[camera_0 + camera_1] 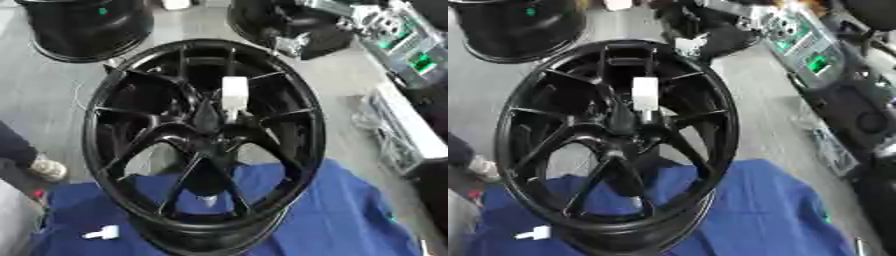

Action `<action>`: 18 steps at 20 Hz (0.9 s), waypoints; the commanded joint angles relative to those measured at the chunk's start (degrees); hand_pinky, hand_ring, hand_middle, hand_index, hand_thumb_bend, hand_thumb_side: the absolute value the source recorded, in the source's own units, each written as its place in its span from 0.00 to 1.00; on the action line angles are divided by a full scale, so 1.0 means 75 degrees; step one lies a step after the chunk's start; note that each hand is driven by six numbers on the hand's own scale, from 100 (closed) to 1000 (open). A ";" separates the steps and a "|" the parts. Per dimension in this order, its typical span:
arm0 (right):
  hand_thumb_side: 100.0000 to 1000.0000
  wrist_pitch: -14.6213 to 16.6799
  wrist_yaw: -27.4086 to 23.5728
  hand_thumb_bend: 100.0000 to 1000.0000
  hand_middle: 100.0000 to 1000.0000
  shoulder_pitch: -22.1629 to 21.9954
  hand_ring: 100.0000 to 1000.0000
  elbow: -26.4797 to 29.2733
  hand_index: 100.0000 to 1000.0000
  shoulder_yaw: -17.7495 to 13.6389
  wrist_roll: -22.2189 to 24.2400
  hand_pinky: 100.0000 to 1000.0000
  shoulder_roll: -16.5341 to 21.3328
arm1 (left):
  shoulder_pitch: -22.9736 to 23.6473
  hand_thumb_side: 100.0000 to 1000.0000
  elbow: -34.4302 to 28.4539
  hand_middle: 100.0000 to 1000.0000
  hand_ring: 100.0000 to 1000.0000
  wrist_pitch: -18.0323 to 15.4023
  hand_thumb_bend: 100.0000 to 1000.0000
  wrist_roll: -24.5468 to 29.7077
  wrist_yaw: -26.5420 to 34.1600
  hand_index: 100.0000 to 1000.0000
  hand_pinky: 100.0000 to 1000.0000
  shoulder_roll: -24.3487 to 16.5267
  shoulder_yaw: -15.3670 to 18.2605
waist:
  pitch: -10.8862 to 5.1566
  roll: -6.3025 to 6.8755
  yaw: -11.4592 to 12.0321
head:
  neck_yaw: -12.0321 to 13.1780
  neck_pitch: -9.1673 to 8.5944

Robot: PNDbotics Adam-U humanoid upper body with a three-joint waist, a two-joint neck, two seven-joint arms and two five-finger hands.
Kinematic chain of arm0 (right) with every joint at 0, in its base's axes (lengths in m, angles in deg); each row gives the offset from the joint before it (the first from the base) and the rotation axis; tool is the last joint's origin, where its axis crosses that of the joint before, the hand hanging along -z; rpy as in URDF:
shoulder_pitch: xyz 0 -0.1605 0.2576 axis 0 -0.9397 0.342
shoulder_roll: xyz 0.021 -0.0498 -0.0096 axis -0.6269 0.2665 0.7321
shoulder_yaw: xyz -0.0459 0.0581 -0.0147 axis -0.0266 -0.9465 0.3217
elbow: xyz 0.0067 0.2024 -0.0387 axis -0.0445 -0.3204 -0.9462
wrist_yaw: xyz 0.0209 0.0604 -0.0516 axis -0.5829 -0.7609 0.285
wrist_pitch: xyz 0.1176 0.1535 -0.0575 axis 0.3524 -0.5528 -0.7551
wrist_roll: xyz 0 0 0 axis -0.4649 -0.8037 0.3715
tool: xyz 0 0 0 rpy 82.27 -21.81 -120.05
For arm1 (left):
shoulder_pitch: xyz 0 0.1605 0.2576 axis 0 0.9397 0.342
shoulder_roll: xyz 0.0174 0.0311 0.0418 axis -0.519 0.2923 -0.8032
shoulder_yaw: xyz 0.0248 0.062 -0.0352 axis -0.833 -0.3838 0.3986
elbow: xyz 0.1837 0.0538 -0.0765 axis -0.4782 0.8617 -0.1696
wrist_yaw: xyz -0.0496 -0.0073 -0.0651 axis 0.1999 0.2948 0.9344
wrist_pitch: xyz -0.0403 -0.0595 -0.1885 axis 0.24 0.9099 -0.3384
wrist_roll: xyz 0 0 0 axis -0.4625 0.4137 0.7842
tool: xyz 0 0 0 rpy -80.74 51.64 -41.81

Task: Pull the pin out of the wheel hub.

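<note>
A black wheel stands tilted on a blue cloth. A white pin sticks out just above its hub. Another small white piece lies on the cloth, near left. Only the right hand shows, so the left hand's fingers cannot be told.

the wheel hub is a glossy black alloy rim with thin spokes running to a central boss, standing tilted on its lower edge. a white, blocky pin sticks up from just beside the centre, between two upper spokes, still seated in the hub.
</note>
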State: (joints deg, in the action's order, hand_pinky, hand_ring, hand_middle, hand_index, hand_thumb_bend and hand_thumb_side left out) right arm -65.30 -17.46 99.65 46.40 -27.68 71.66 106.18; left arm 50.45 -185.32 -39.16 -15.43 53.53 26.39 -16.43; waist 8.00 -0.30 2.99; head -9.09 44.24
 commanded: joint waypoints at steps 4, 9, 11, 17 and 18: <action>0.61 0.0202 0.0542 0.00 0.80 0.0324 0.46 -0.0600 0.93 -0.0038 0.0208 0.40 -0.0444 | -0.0044 1.00 -0.0060 0.56 0.35 -0.0044 0.17 0.0054 0.0047 0.76 0.54 -0.0130 -0.0042 | -0.0139 0.0045 0.0035 | -0.0103 -0.0016; 0.62 0.0333 0.0931 0.00 0.81 0.0451 0.46 -0.0918 0.93 -0.0040 0.0373 0.40 -0.0732 | -0.0045 1.00 -0.0047 0.56 0.35 -0.0049 0.17 0.0083 0.0053 0.76 0.54 -0.0123 -0.0048 | -0.0144 0.0058 0.0044 | -0.0152 -0.0016; 0.63 0.0360 0.1201 0.00 0.81 0.0479 0.46 -0.1066 0.93 -0.0055 0.0481 0.40 -0.0831 | -0.0045 1.00 -0.0044 0.55 0.35 -0.0050 0.17 0.0091 0.0051 0.76 0.54 -0.0119 -0.0051 | -0.0141 0.0063 0.0048 | -0.0170 -0.0016; 0.67 0.0445 0.2164 0.02 0.83 0.0501 0.44 -0.1660 0.94 -0.0183 0.0660 0.39 -0.1115 | -0.0046 1.00 -0.0032 0.55 0.35 -0.0048 0.17 0.0108 0.0035 0.77 0.54 -0.0104 -0.0057 | -0.0140 0.0076 0.0054 | -0.0205 -0.0016; 0.68 0.0471 0.2324 0.03 0.83 0.0502 0.44 -0.1743 0.94 -0.0199 0.0696 0.39 -0.1151 | -0.0046 1.00 -0.0031 0.55 0.35 -0.0048 0.17 0.0111 0.0035 0.77 0.54 -0.0102 -0.0057 | -0.0141 0.0078 0.0055 | -0.0210 -0.0016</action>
State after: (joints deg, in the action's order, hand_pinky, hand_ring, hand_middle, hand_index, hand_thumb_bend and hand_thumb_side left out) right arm -61.94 -1.89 102.53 34.11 -28.72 76.45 97.27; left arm 50.52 -184.95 -39.43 -14.84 53.75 26.43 -16.75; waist 7.95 0.18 3.29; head -10.46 44.24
